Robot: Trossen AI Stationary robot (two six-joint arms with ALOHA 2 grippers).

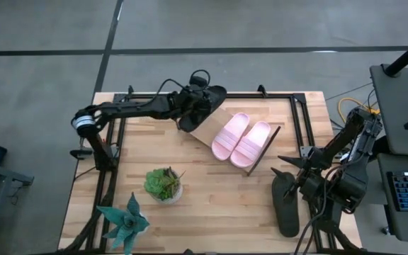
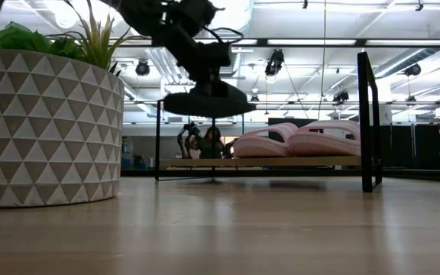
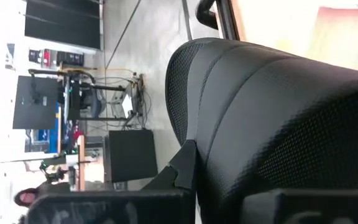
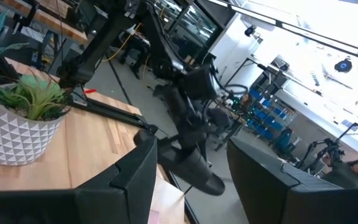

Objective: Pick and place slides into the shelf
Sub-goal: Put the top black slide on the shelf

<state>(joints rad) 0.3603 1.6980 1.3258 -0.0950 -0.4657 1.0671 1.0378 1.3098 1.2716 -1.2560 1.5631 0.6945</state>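
Observation:
Two pale pink slides (image 1: pixel 241 139) lie side by side on the slanted wooden shelf (image 1: pixel 204 132), also visible in the low view (image 2: pixel 296 141). One black slide (image 1: pixel 210 98) hangs in the air over the shelf's far left end, with my left gripper (image 1: pixel 193 106) shut on it. A second black slide (image 1: pixel 285 205) lies flat on the table at the near right. My right gripper (image 1: pixel 280 166) stands just beyond that slide, level and open with nothing between its fingers (image 4: pixel 135 177). My left gripper holds the black slide by its upper side (image 2: pixel 208 82), coming at it slanting down from the table's left. The slide (image 3: pixel 278 112) fills the right part of the left wrist view and hides which part the fingers (image 3: pixel 185 168) close on. It hangs roughly level, sole down, clear of the shelf.
A white patterned pot with a green plant (image 1: pixel 163 185) stands near the table's middle front, and a bluish plant (image 1: pixel 125 219) sits at the near left. Black frame rails (image 1: pixel 299 120) run along the table's sides. Bare wood lies between the shelf and the pots.

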